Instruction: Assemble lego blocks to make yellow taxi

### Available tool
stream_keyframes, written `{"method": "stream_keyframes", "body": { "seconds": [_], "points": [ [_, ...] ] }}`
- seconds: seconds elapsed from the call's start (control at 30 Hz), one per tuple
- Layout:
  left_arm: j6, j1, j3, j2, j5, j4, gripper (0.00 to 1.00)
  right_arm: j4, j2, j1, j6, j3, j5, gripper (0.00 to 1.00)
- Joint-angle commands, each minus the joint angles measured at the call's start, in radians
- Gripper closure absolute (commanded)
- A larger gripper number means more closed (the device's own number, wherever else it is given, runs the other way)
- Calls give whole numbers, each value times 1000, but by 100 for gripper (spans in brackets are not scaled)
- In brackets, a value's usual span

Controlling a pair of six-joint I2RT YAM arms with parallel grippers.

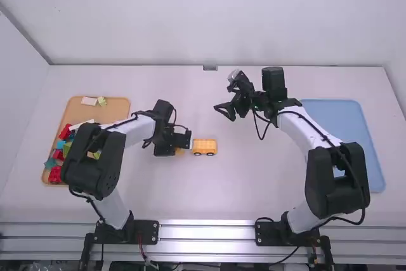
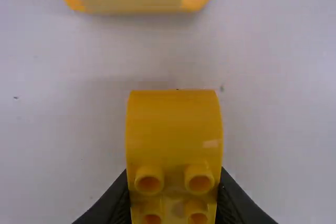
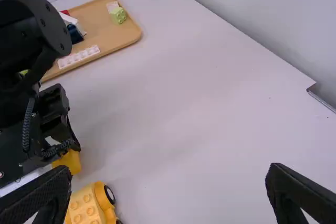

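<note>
gripping the yellow curved block (image 2: 174, 129) at its two sides, the left gripper (image 2: 174, 174) has its jaws narrow, closed to the width of this block. the yellow wheeled base (image 1: 204, 147) is just beside it on the white table (image 1: 222, 201); if the block touches the table, one cannot tell. the right gripper (image 3: 169, 169) has its jaws wide, with nothing between them, and it is apart from the base.

probably the next step is to let go of the curved block on the table beside the base, and only later to put it on the base. the base could roll away when it is pushed, because it stands on wheels and no gripper holds it. the block could also turn between the fingers, if the press is not straight, and then it would sit crooked. a small error of alignment might leave the studs not joined.

as for containers, the tan tray (image 1: 116, 109) stands at the left side and bears loose pieces: a light green block (image 3: 118, 15), a white studded block (image 3: 79, 56), a dark blue block (image 3: 73, 34) and a red block (image 1: 54, 174), among others. the blue tray (image 1: 342, 122) is at the right side, partly behind the right arm (image 1: 307, 131).
</note>
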Motion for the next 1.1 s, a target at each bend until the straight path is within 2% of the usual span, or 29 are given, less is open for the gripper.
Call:
{"method": "stream_keyframes", "body": {
  "seconds": [0.0, 0.03, 0.07, 0.3, 0.37, 0.47, 0.5, 0.6, 0.7, 0.83, 0.93, 1.07],
  "points": [
    [10, -6, -11, 7, -13, 1, 62, 2, 1, -1, -2, 26, -6, 2],
    [10, -6, -11, 7, -12, 0, 15, 3, 1, -1, -1, 26, -6, 1],
    [10, -6, -10, 7, -11, 1, 1, 2, 1, -1, -2, 26, -5, 1],
    [13, 34, -11, 7, 118, 45, 1, 2, 1, -1, -1, 26, -5, 2],
    [43, 80, -15, 7, 230, 47, 1, -3, 1, -1, -1, 26, -5, 2],
    [173, 166, -42, 7, 494, 36, 1, -6, 1, -8, -2, 26, -6, 1],
    [194, 177, -48, 7, 528, 35, 2, -6, 1, -8, -2, 26, -6, 1],
    [383, 294, -151, 7, 841, 84, 5, -2, 1, -8, -2, 26, -6, 2],
    [334, 335, -230, 11, 897, 214, 7, -2, 1, -9, -2, 26, -6, 1],
    [7, 367, -347, 45, 892, 562, 9, -2, 1, -8, -19, 26, -12, 1],
    [-26, 364, -370, 64, 905, 640, 10, -2, 1, -9, -20, 26, -12, 1],
    [4, 365, -363, 64, 872, 613, 13, -6, 1, -8, -20, 26, -12, 1]
  ]
}}
